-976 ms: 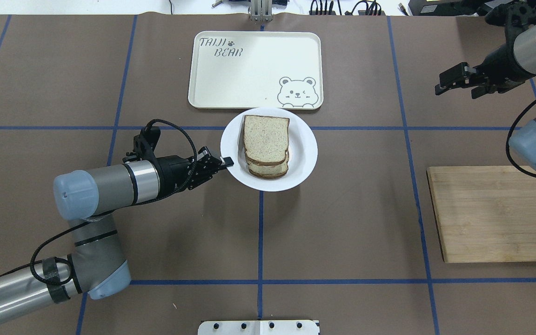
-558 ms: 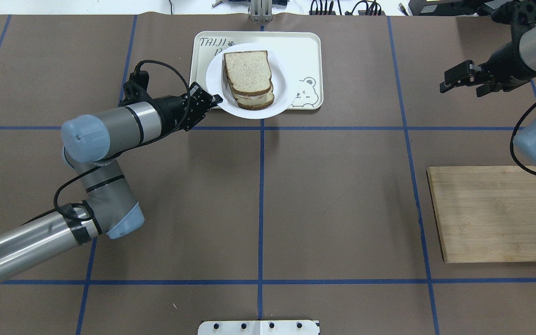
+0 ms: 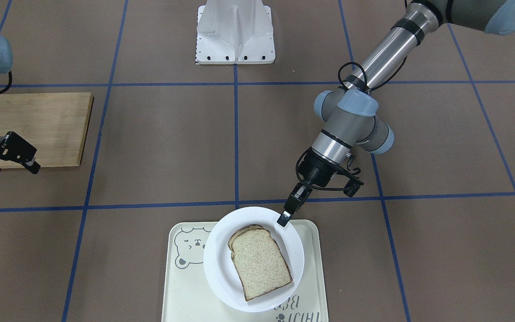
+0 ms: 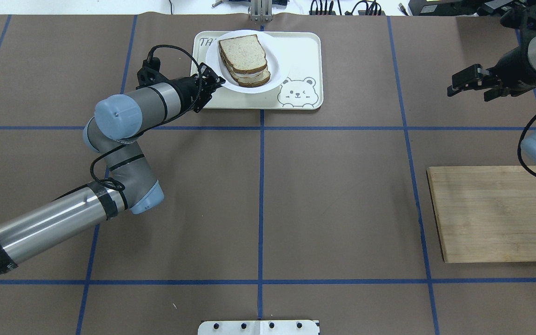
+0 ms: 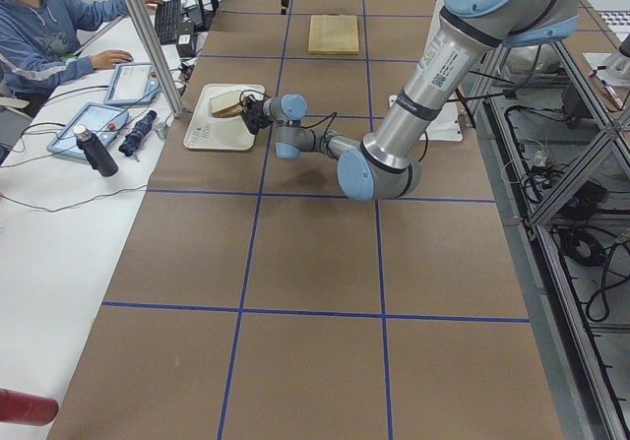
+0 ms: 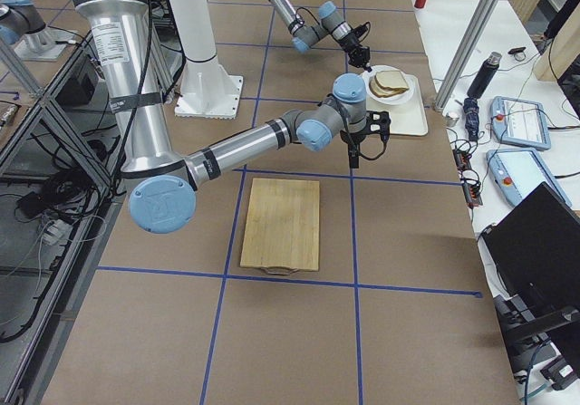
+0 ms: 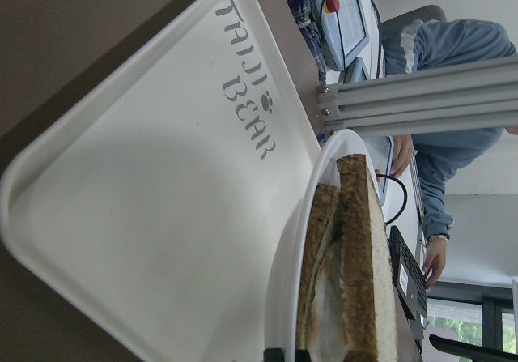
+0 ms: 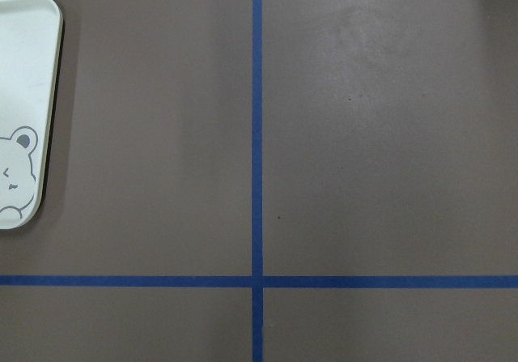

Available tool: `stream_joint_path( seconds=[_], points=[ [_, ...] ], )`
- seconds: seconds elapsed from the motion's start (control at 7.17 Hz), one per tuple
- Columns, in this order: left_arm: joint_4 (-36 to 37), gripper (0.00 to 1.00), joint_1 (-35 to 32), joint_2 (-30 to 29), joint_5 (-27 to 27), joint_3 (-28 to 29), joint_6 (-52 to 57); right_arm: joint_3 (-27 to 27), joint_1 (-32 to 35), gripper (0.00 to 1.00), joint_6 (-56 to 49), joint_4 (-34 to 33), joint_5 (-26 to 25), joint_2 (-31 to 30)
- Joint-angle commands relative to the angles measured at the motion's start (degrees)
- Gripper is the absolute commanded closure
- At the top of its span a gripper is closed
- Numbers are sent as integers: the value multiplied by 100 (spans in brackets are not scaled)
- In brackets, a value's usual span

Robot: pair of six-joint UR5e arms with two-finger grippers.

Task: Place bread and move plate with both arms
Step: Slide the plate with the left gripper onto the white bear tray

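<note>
The left end effector [image 4: 220, 83] pinches the glossy round plate [image 4: 278, 65] by its rim over the cream tray [image 4: 303, 51]. Speckled, dark-crusted bread [image 4: 242, 50] lies on it, largely hiding a lower slice [image 4: 255, 80]. The right end effector [image 4: 470, 90] hangs spread.

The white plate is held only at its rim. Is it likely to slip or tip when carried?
The plate looks glossy and rigid: it probably will not bend but may slip in the left gripper pinching its rim. The stacked bread loads it away from that grip, so it could tilt.
</note>
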Motion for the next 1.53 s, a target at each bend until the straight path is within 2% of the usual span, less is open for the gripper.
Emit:
stream_joint_path(
  seconds=[0.0, 0.28, 0.56, 0.7, 0.84, 0.98, 1.12, 1.25, 1.39],
  points=[
    [6, 100, 7, -281, 181, 436, -255, -13, 5, 0, 1, 1, -13, -21],
    [6, 100, 34, -439, 208, 709, -264, 14, 84, 0, 1, 1, -13, -82],
    [-2, 100, 113, -467, 234, 746, -264, -4, 75, 0, 1, 1, -13, -73],
    [-2, 30, 139, -449, 217, 763, -246, -4, 110, 0, 1, -7, -5, -73],
    [-11, 2, 148, -449, 217, 755, -246, -13, 119, 0, 1, -7, -5, -65],
    [-20, 1, 148, -406, 182, 668, -220, -13, 128, 0, 1, -7, 4, -65],
    [-37, 1, 139, -135, 164, 119, -185, -13, 119, 0, 1, -16, 4, -47],
    [-37, 1, 130, 476, 42, -653, -159, -21, 137, 0, 1, -16, 4, -38],
    [-81, 1, 35, 804, -272, -1191, -132, -30, 154, 0, 1, -16, 4, -38]
  ],
)
